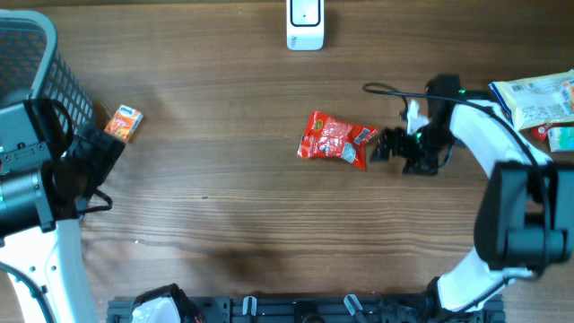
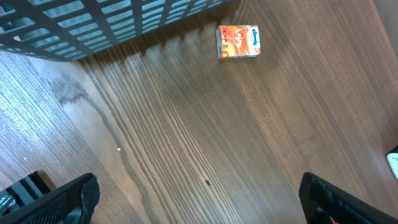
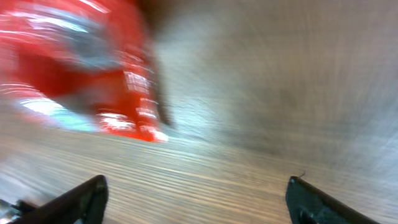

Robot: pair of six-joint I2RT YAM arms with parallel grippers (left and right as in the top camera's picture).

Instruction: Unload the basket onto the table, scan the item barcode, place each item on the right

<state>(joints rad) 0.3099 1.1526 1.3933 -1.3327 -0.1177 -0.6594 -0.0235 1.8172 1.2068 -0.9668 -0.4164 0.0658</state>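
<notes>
Glossy crinkled red foil packet (image 1: 335, 139), matt grained wood table (image 1: 224, 206), plastic lattice basket (image 1: 67, 85), printed cardboard box (image 1: 125, 123)

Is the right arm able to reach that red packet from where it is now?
Probably yes: the right gripper sits open right beside the red packet, with nothing lying between them.

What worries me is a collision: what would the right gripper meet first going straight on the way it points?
Perhaps the red packet, perhaps the table top: the height and tilt of the open right gripper are unclear, so I can't say which it would meet first.
</notes>
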